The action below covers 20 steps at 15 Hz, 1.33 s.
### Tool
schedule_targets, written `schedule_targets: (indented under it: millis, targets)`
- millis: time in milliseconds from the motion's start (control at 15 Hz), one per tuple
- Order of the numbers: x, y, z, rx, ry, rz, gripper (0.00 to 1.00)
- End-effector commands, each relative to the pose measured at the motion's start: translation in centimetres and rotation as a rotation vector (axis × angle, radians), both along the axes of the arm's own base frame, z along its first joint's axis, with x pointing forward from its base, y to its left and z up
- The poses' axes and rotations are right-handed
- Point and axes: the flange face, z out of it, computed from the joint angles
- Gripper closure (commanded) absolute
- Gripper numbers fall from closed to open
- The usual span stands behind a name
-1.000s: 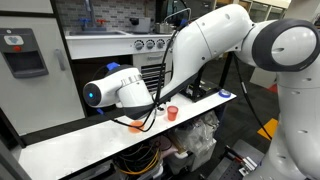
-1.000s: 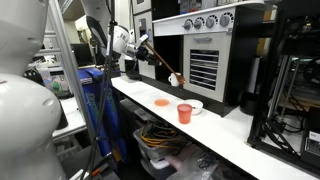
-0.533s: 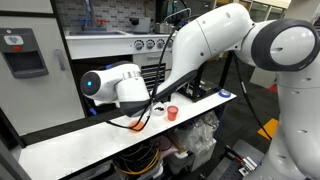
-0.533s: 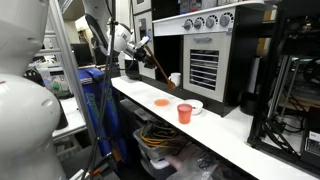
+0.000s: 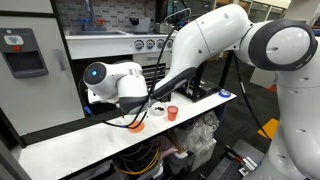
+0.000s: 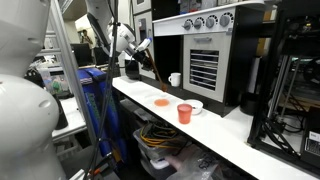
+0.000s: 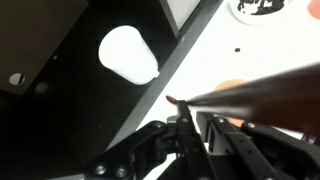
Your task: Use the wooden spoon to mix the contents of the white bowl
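Observation:
My gripper (image 7: 197,126) is shut on the wooden spoon (image 7: 262,92), which runs blurred from the fingertips to the right edge of the wrist view. In an exterior view the gripper (image 6: 141,46) hangs above the far end of the counter, and the spoon (image 6: 154,68) slants steeply down from it over the orange dish (image 6: 161,101). The white bowl (image 6: 196,104), with dark contents (image 7: 262,5) showing at the top right of the wrist view, sits behind a red cup (image 6: 184,113). The spoon is clear of the bowl.
A taller white cup (image 7: 128,55) stands on the dark surface behind the white counter (image 6: 232,138). The orange dish (image 5: 135,125) and red cup (image 5: 172,113) lie under the arm, and cables hang from the wrist. A black appliance stands behind the counter.
The wrist has turned and dropped a little. The spoon has swung from a shallow slant toward the white cup to a steeper one, its head now nearer the orange dish. The jaws stay shut.

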Motion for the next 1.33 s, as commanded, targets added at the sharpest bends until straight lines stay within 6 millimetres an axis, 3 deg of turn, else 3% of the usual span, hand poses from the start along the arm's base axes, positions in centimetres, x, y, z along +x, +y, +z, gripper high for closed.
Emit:
schedule_targets:
  millis: [0,400,733,1267]
  targets:
    - [1.1,-0.5,-0.7,0.124,0.027,0.001,0.97]
    - [2.7,-1.6,-4.0,0.26,0.074,-0.038,0.97]
    - [3.2,-1.9,-4.6,0.316,0.062,-0.059,0.97]
    - [2.5,-1.6,-6.4,0.312,0.077,-0.086,0.97]
